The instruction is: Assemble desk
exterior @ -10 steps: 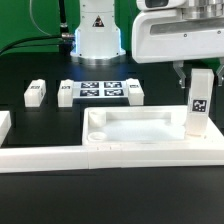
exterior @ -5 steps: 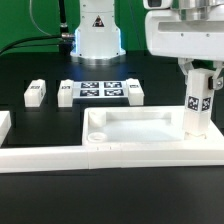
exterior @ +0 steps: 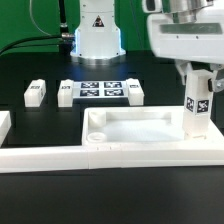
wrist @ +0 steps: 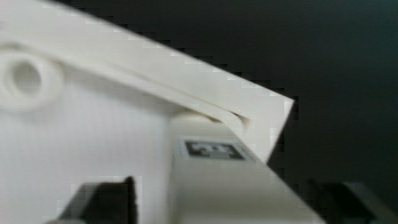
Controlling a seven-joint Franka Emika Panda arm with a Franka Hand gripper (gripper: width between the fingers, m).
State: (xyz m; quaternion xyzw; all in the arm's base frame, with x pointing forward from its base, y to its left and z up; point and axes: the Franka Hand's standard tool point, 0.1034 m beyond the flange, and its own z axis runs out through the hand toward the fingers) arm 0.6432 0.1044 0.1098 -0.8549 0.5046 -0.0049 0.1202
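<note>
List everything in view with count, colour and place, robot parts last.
tabletop: one, white rimmed tray, lying mid-table just behind the border rail.
held leg: one, white with a black-and-white tag, upright at the tabletop's end on the exterior view's right.
loose legs: three, white and tagged, in a row behind the tabletop, two on the exterior view's left of the marker board and one on its right.
marker board: one, white with tags, flat among the loose legs.
border rail: one, white, long, along the front.
table: one, black.
arm base: one, white, at the back.
gripper: one, closed on the held leg's top.
</note>
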